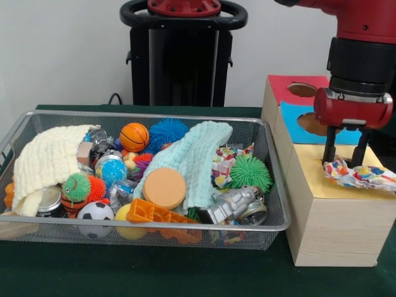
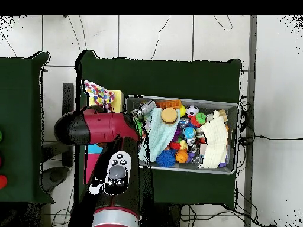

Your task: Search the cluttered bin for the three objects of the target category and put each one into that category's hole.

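My gripper (image 1: 345,162) hangs over the yellow-topped wooden box (image 1: 334,216), right of the wire mesh bin (image 1: 154,226). Its two fingers stand apart. A white dotted piece (image 1: 362,176) lies crumpled on the yellow top, right under and between the fingertips, and spreads to the box's right edge. It hides the hole. In the overhead view this piece (image 2: 97,93) lies on the yellow top (image 2: 116,100), and my arm covers the gripper. A second dotted piece (image 1: 224,159) lies in the bin between a teal cloth (image 1: 198,154) and a green spiky ball (image 1: 250,172). I see no third piece.
A blue-topped box (image 1: 291,116) and a red-topped box (image 1: 286,83), each with a hole, stand behind the yellow one. The bin holds a cream cloth (image 1: 49,161), an orange disc (image 1: 164,187), a silver robot toy (image 1: 235,204), balls and cans.
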Robot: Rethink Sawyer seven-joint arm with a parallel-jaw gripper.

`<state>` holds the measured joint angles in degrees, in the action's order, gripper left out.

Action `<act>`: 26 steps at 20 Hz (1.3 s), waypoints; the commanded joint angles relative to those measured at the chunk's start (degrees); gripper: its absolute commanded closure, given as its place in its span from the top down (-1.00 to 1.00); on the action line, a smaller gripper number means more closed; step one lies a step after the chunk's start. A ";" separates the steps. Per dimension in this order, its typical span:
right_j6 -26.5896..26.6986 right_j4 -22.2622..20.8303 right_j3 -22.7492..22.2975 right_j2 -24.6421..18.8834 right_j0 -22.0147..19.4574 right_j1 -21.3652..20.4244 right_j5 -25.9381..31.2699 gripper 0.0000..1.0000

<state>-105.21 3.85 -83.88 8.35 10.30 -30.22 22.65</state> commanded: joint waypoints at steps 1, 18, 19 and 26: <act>-2.41 -3.63 -9.00 -0.81 -0.28 -0.05 14.03 1.00; -3.11 -2.81 -11.09 -2.25 -1.01 -3.39 17.18 1.00; -3.90 -2.24 -11.25 -2.48 -1.08 -3.51 16.12 1.00; -6.83 0.63 -8.31 -1.99 -0.23 -7.52 21.32 1.00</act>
<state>-105.23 3.80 -89.29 8.56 10.29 -34.71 33.26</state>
